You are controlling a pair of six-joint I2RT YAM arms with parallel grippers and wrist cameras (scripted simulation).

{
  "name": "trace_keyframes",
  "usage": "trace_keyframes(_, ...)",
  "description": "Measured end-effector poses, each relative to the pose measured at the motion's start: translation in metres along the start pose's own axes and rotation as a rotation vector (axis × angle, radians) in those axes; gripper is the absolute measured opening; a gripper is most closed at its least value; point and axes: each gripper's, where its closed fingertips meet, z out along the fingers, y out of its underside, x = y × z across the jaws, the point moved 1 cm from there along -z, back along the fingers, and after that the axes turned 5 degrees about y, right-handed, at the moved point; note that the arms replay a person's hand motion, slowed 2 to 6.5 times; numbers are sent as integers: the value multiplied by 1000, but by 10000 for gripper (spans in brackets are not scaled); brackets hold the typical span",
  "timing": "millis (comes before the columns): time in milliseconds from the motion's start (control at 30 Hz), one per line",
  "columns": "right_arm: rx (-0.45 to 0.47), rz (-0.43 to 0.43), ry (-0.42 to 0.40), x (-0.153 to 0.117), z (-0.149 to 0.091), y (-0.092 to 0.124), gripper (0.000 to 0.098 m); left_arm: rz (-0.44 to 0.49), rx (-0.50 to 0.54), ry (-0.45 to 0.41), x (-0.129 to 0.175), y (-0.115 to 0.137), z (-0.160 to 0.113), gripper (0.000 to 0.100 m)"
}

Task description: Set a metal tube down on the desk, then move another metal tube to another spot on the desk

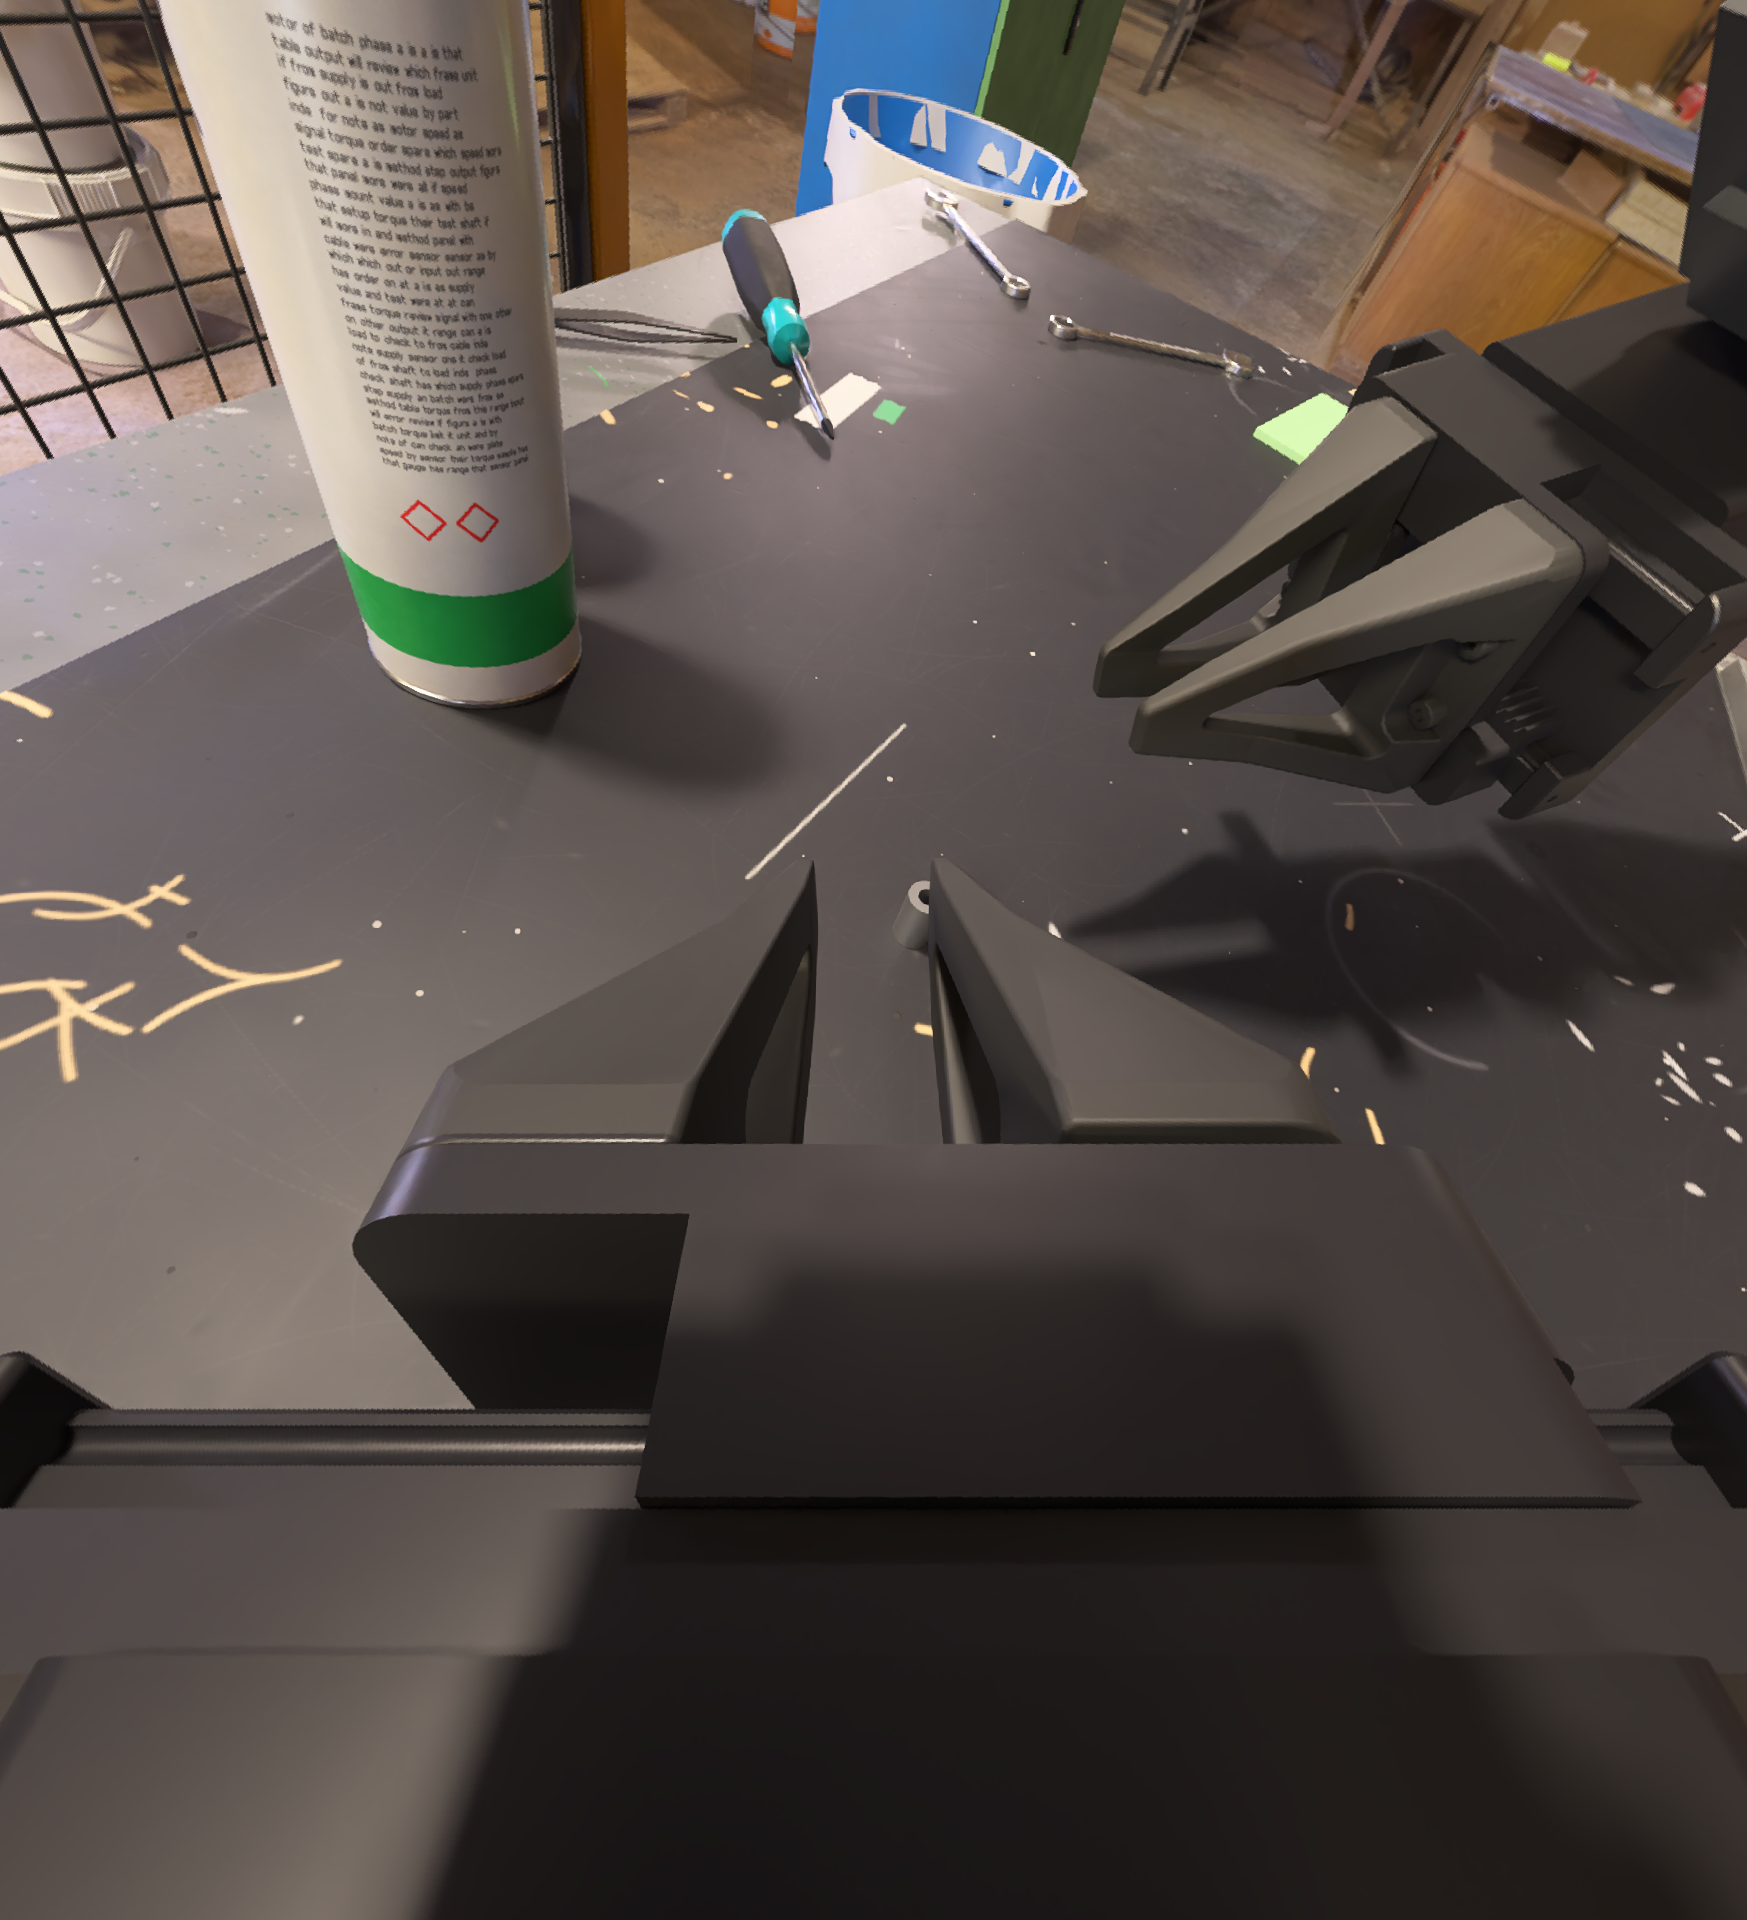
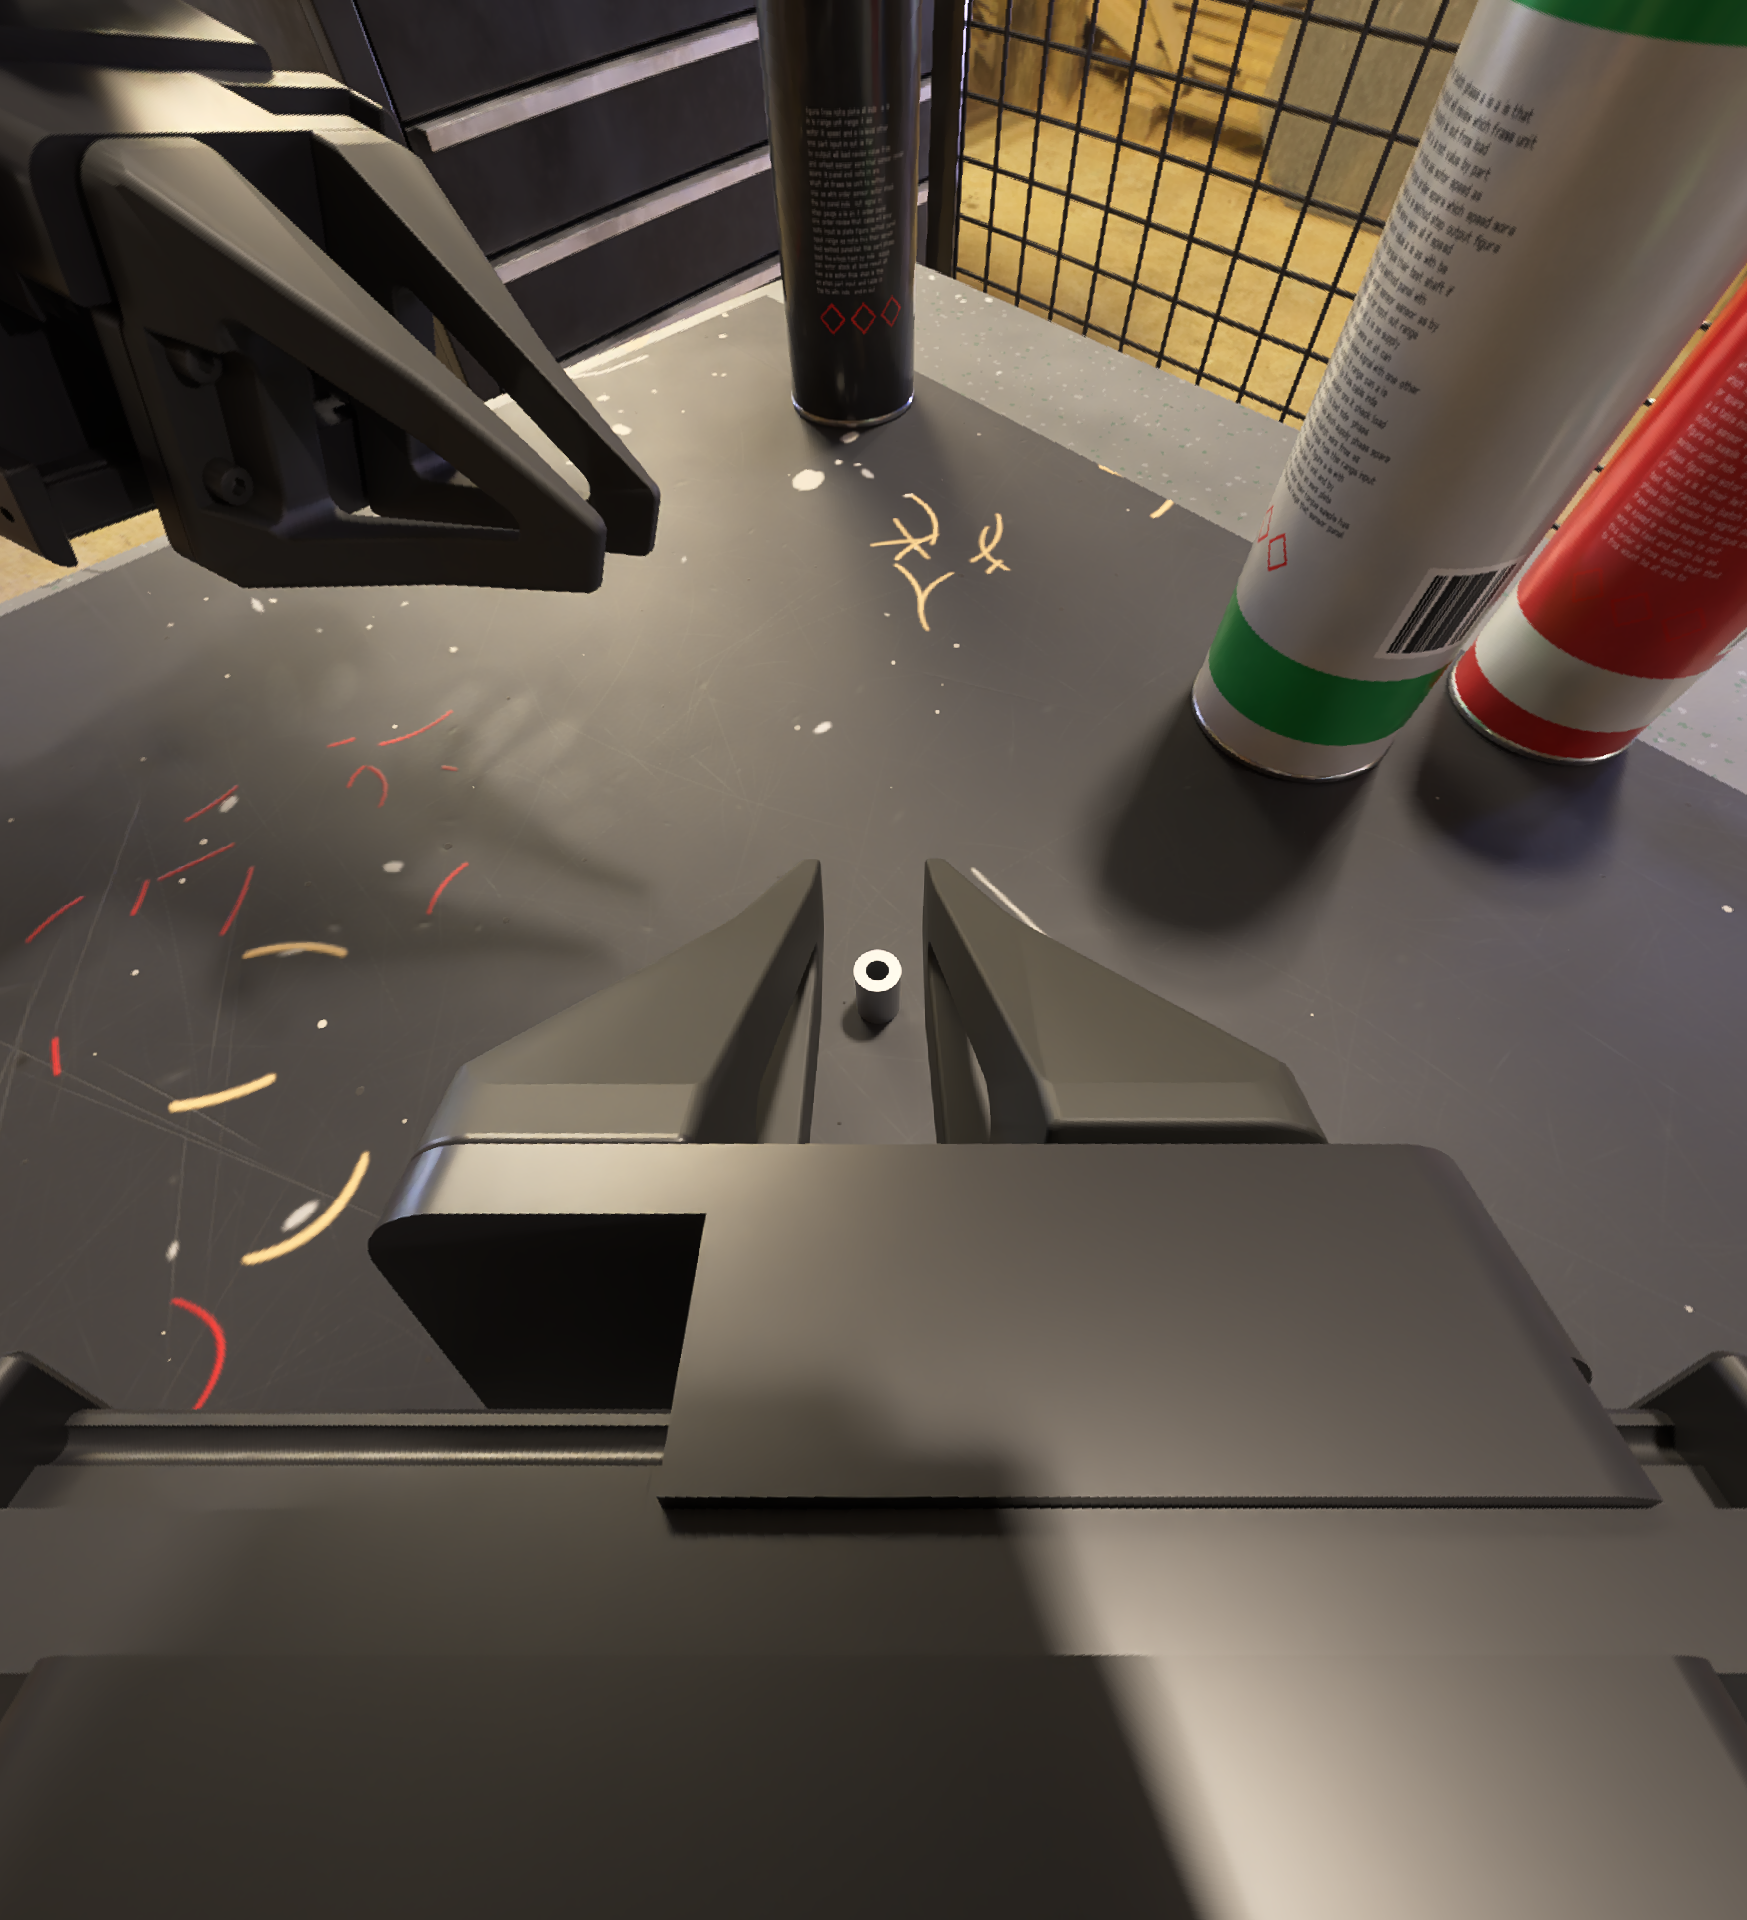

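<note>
One small metal tube [image 1: 917,914] shows in the left wrist view, standing on the dark desk [image 1: 640,790] at about one o'clock from the left gripper [image 1: 871,883], half hidden behind its right finger. The left gripper's fingers stand a little apart with only desk between them, so it holds nothing. At two o'clock the right gripper [image 1: 1123,701] hangs above the desk, its fingers also parted a little and empty. A white spray can with a green band [image 1: 433,416] stands at eleven o'clock; a screwdriver [image 1: 775,312] and two wrenches [image 1: 1139,338] lie far off at twelve to one o'clock.

In the right wrist view a short metal tube [image 2: 877,985] stands upright on the desk [image 2: 1264,1039], centred in the gap of the right gripper [image 2: 873,878]. Its fingers are apart and flank the tube without touching it. The left gripper [image 2: 625,540] hovers at ten o'clock, near but clear. A black can [image 2: 848,260] stands at twelve o'clock, the green-banded can [image 2: 1368,468] and a red one [image 2: 1658,499] at two o'clock.

My reading: with a tube resting free on the desk and neither gripper holding anything, the setting-down looks done. Whether both views show the same tube I cannot tell. Moving a tube to another spot appears still to come, or just ended.
</note>
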Motion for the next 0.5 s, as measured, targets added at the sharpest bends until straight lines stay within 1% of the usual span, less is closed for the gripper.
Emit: trace_keyframes(500, -10, 0, -1, 0, 2, 2, 163, -9, 9, -11, -2, -1, 0, 182)
